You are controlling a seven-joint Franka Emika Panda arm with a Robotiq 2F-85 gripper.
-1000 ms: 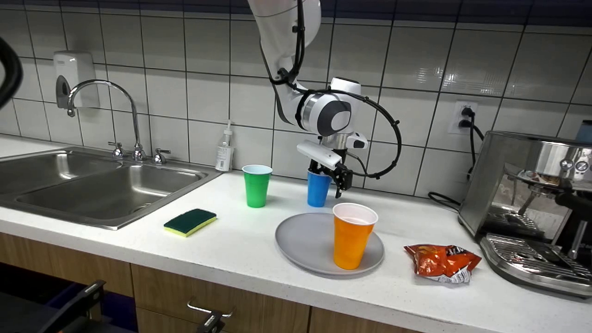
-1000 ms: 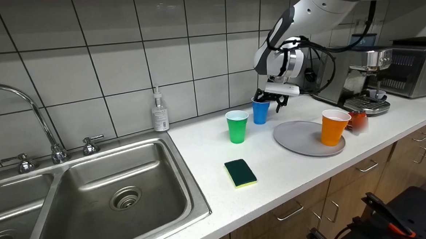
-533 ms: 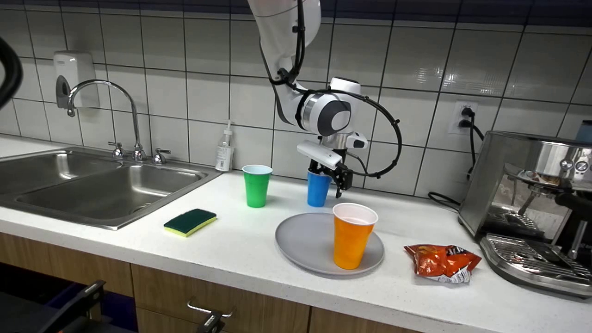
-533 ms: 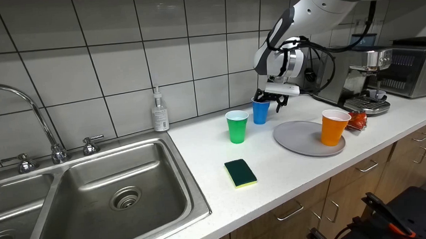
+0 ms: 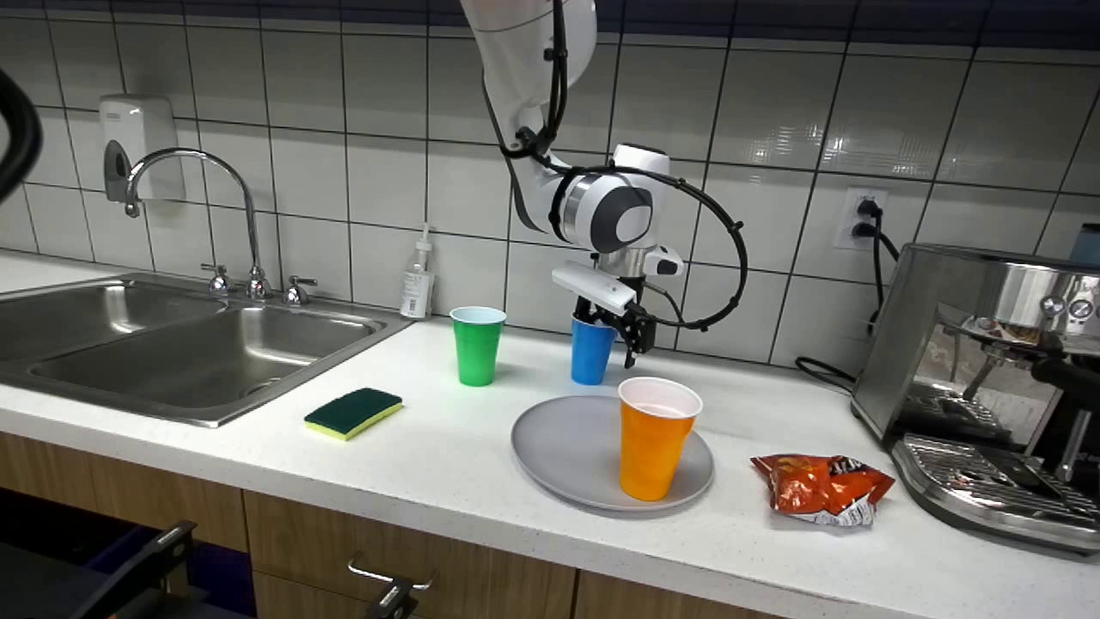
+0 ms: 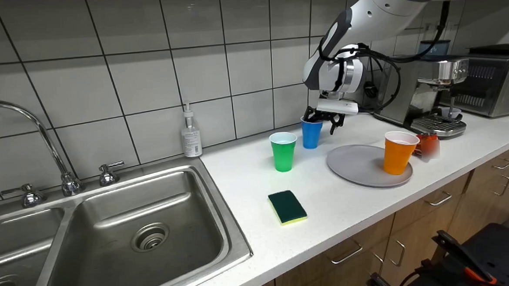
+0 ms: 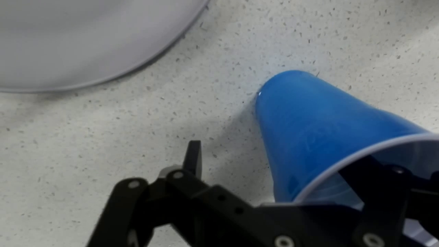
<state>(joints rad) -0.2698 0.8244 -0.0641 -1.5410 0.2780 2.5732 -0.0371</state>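
A blue cup (image 5: 590, 359) stands upright on the white counter near the tiled wall. It shows in an exterior view (image 6: 311, 135) and large in the wrist view (image 7: 308, 120). My gripper (image 7: 276, 154) is open and straddles the cup's rim. One finger reaches inside the cup, its tip partly hidden; the other finger is outside, apart from the cup wall. In both exterior views the gripper (image 5: 608, 340) (image 6: 321, 124) is low at the cup's mouth. An orange cup (image 5: 649, 451) stands on a grey plate (image 5: 559, 447). A green cup (image 5: 477, 352) stands beside the blue one.
A green and yellow sponge (image 5: 352, 413) lies near the sink rim (image 5: 284, 400). A red snack bag (image 5: 821, 486) lies by the coffee machine (image 5: 988, 344). A soap bottle (image 5: 418, 279) stands at the wall. The plate's edge (image 7: 103, 68) shows in the wrist view.
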